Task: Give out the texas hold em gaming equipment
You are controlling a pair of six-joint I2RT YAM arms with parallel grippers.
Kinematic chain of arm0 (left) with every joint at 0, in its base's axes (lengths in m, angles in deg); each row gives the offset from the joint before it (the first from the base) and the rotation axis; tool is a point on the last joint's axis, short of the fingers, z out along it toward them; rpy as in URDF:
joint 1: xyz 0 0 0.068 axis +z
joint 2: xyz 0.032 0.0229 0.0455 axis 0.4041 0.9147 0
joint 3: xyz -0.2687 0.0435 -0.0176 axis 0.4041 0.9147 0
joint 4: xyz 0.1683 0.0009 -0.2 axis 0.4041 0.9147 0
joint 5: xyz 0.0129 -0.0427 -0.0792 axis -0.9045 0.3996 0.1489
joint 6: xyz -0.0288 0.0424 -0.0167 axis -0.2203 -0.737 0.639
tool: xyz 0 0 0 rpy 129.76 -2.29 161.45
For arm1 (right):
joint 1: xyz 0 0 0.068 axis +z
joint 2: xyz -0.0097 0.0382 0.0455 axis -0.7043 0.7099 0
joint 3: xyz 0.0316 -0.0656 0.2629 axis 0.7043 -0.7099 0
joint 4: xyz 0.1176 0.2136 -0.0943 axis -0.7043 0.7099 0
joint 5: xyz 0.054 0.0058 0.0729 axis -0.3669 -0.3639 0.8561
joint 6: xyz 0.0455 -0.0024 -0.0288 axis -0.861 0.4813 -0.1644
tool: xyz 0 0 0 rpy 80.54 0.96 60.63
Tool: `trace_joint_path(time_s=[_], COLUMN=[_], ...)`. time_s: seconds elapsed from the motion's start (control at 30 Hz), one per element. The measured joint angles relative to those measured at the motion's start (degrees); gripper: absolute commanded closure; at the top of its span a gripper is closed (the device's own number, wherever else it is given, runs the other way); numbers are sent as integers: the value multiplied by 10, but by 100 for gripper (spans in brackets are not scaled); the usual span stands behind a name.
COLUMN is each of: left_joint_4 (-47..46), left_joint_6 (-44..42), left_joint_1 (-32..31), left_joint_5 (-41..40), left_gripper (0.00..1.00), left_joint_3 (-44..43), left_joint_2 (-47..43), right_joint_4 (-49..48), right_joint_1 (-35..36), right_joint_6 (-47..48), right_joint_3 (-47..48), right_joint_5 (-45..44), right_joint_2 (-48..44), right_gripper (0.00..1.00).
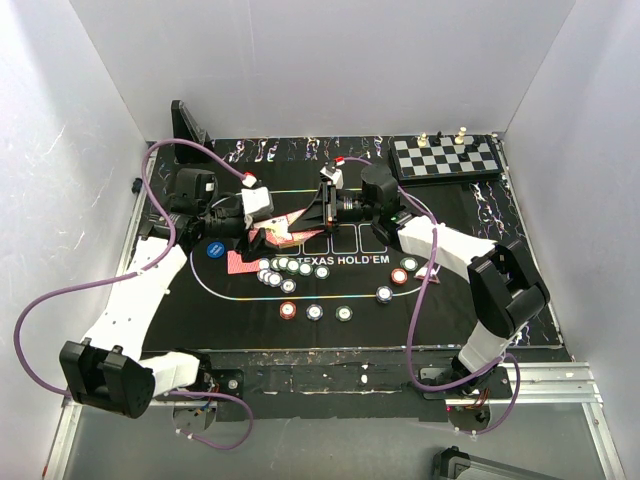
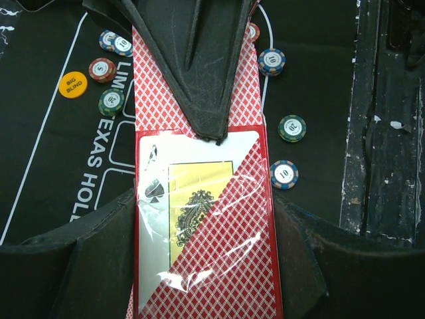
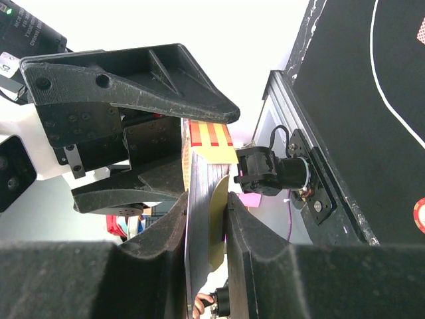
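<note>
My left gripper [image 2: 202, 222] is shut on a red card box [image 2: 219, 266] wrapped in clear film, an ace of spades on its face. Red-patterned-back playing cards [image 2: 149, 93] stick out of the box's far end. My right gripper [image 3: 207, 206] is shut on that stack of cards [image 3: 199, 186], seen edge-on beside the yellow box flap [image 3: 219, 226]. In the top view both grippers meet over the mat's upper left, left [image 1: 262, 228] and right [image 1: 318, 212]. Poker chips [image 1: 290, 270] lie scattered on the mat, with a row of three [image 1: 314, 312] nearer me. A yellow button disc [image 2: 73, 84] and a blue one [image 1: 213, 250] lie on the left.
The black felt mat [image 1: 330, 245] covers most of the table. A chessboard [image 1: 445, 157] with pieces stands at the back right. Loose red cards [image 1: 240, 262] lie under the left gripper. More chips [image 1: 399, 275] sit by the right arm. White walls close in three sides.
</note>
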Motion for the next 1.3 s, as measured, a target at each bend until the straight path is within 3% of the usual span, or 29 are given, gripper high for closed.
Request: trace_joint_path(time_s=[0.03, 0.2, 0.37, 0.53, 0.73, 0.9, 1.03, 1.3], left_joint_4=[0, 0, 0, 9, 20, 31, 53, 85], left_joint_6=[0, 2, 0, -10, -28, -40, -53, -67], left_joint_1=[-3, -20, -28, -29, -30, -33, -34, -34], left_joint_5=[-4, -18, -22, -24, -30, -38, -54, -68], left_gripper=[31, 25, 27, 42, 75, 92, 100, 100], left_joint_3=[0, 0, -5, -11, -12, -12, -12, -12], left_joint_2=[0, 3, 8, 12, 12, 12, 12, 12], right_joint_4=[0, 0, 0, 6, 10, 19, 35, 98], right_joint_1=[0, -1, 3, 6, 7, 8, 8, 1], right_joint_6=[-1, 3, 9, 15, 25, 29, 43, 87], right_joint_3=[0, -1, -1, -1, -1, -1, -1, 0], right_joint_5=[1, 4, 5, 5, 3, 2, 3, -3], right_joint_2=[1, 1, 2, 5, 5, 5, 5, 5], right_gripper=[82, 82, 82, 82, 81, 53, 45, 44])
